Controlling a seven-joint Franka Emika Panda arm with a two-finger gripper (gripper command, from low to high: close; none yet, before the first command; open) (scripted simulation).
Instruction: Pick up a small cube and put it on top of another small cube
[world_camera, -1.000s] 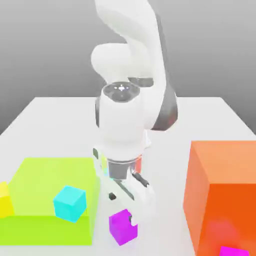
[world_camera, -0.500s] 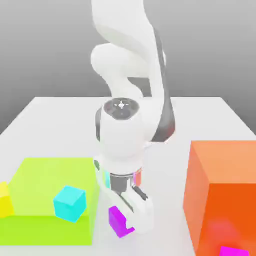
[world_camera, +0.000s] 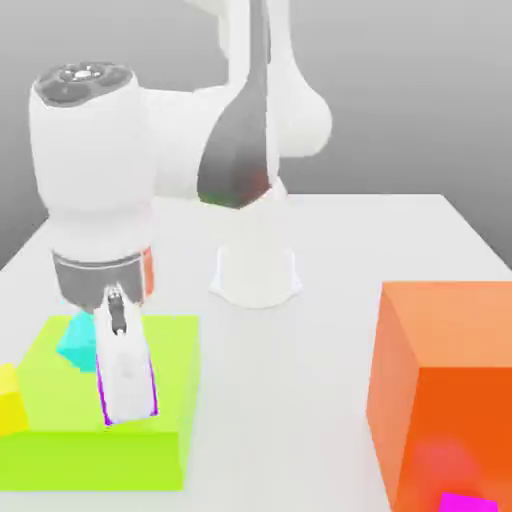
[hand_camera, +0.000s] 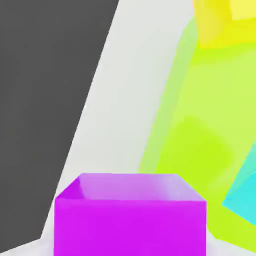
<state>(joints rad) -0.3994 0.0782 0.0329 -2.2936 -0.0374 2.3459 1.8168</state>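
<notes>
A pale, almost white surface (world_camera: 400, 240) spreads across the lower half of the exterior view, its far edge running level from nine o'clock to three o'clock and its sides flaring outward toward the viewer. Behind it hangs a plain grey backdrop (world_camera: 420, 90), paler near twelve o'clock and darkening toward the far edge, with no seam, window or furniture marked on it. The light is soft and even, leaving only faint shading on the surface. In the hand view the same pale surface (hand_camera: 127, 85) meets a flat dark grey area (hand_camera: 45, 100) along a slanted edge.
</notes>
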